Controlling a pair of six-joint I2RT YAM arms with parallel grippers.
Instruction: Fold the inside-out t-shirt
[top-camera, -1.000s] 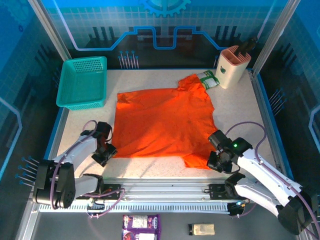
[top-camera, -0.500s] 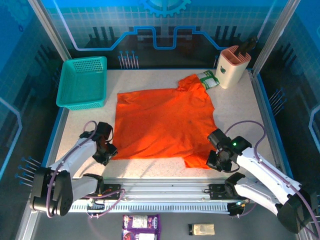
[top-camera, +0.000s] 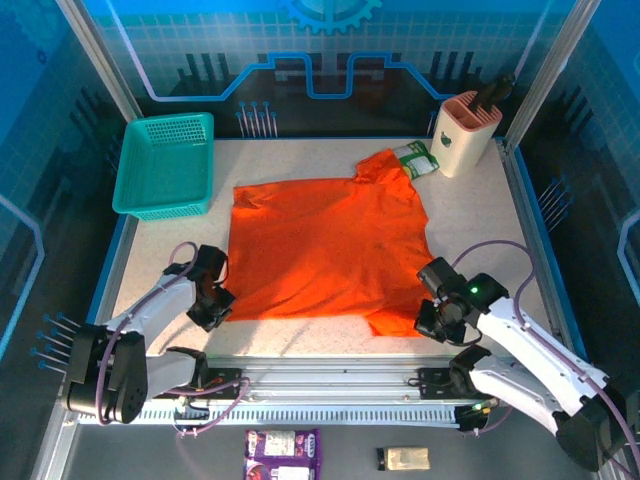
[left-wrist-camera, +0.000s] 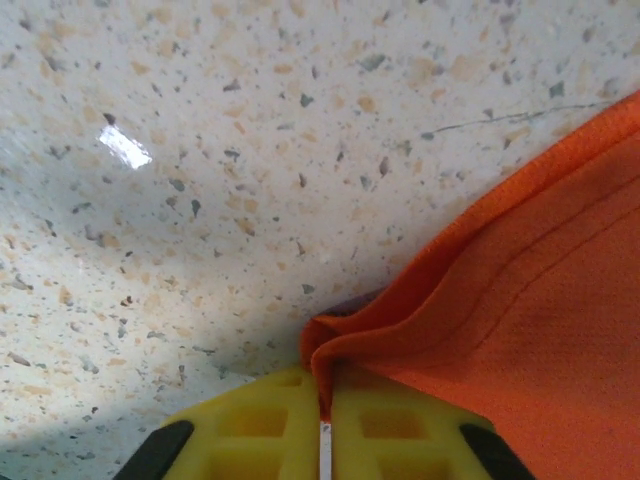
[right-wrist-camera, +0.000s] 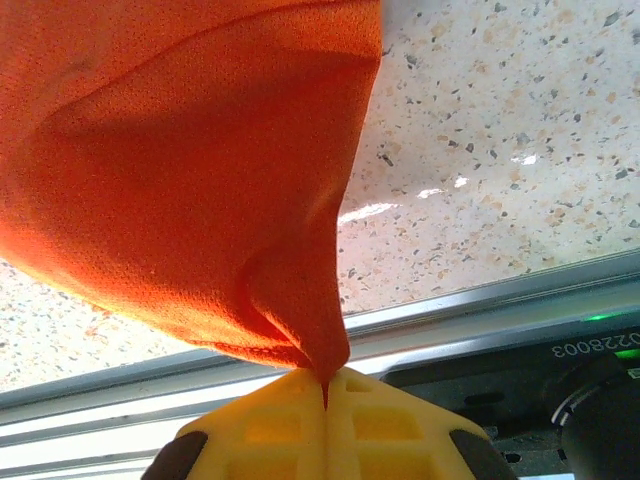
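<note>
The inside-out t-shirt (top-camera: 325, 250) lies spread flat on the speckled table, bright orange, hem toward the arms. My left gripper (top-camera: 222, 308) is at its near left corner. In the left wrist view its yellow fingers (left-wrist-camera: 260, 430) are shut on a bunched fold of the orange hem (left-wrist-camera: 335, 345). My right gripper (top-camera: 425, 322) is at the shirt's near right corner. From the right wrist camera the yellow fingers (right-wrist-camera: 390, 420) pinch a peak of orange cloth (right-wrist-camera: 200, 180) that hangs lifted above the table.
A teal mesh basket (top-camera: 166, 165) stands at the back left. A beige holder (top-camera: 465, 133) and a green-and-white packet (top-camera: 417, 158) sit at the back right, next to the shirt's far sleeve. The metal rail (top-camera: 330, 375) runs along the near edge.
My left gripper has closed on the shirt's near left corner; its fingers stood apart a second ago. The right gripper stays shut on its corner, barely moved.
</note>
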